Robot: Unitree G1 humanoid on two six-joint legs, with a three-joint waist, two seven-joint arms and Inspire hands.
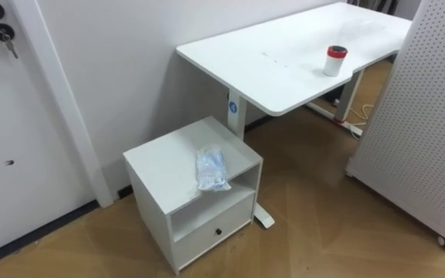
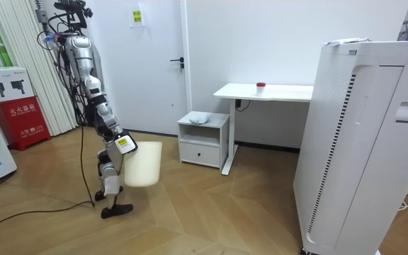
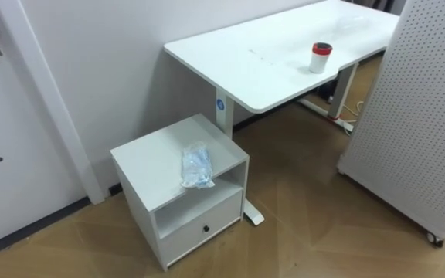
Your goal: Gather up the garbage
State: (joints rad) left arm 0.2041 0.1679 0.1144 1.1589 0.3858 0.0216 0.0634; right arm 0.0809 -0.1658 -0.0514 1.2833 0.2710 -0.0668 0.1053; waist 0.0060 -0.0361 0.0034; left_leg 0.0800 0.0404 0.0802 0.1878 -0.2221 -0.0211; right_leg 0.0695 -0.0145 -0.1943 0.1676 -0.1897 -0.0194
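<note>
Well ahead of right hand (image 2: 122,144) at cream bin (image 2: 144,166), gripper closed on it, plastic bag (image 1: 212,170) lies atop white cabinet (image 1: 164,162) beside desk (image 1: 276,66).

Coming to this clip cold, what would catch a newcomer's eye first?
A crumpled clear plastic bag lies on the small white cabinet, near its front edge. Behind it, a lone red-lidded cup stands on the white desk. In the room view the robot stands on the room view's left of the cabinet, with a pale bin at hip height.
</note>
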